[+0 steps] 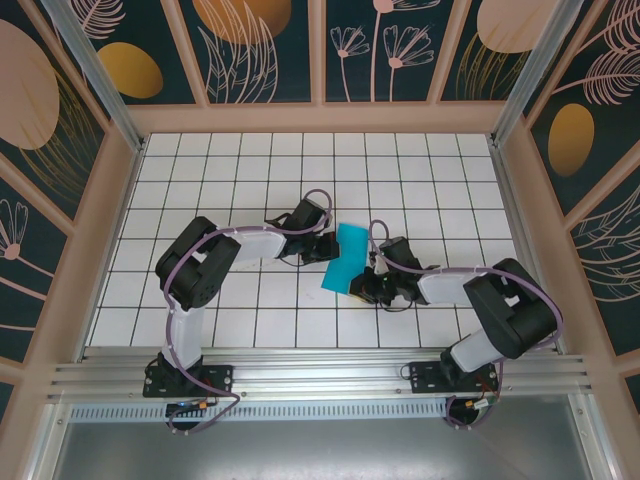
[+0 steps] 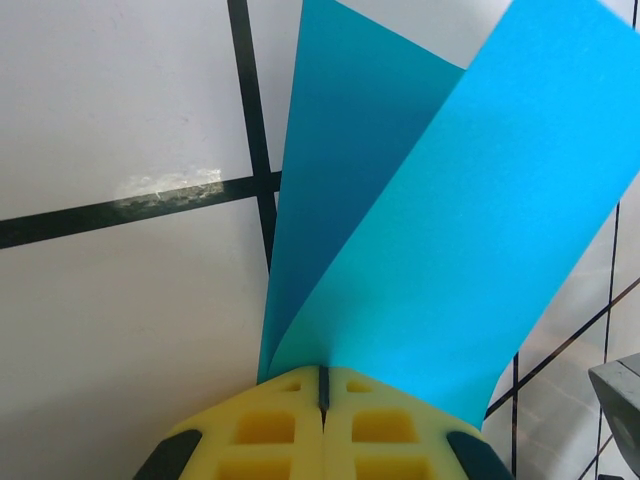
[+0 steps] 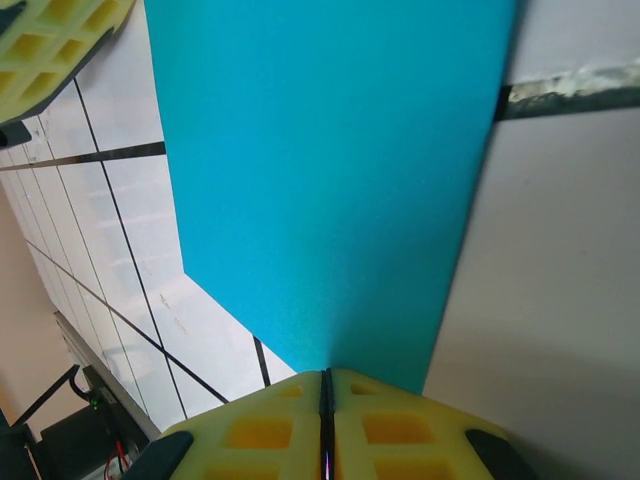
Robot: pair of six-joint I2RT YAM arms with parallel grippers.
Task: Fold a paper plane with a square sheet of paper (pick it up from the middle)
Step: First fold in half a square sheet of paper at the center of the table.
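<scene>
left pincer (image 2: 323,375) is gripping the square sheet of paper (image 1: 345,258) at its bent edge, pads shut | right pincer (image 3: 325,378) is pinching the other side | sheet is curving in two layers between them, mid tabletop (image 1: 250,180) | wrist views are cutting off its far corners

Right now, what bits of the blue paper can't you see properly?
- Top view: the sheet of paper is too small to show creases; the left tool and right tool cover the edges they pinch.
- Left wrist view: its far end is cut off by the picture's top edge.
- Right wrist view: its far end is cut off there too.
</scene>
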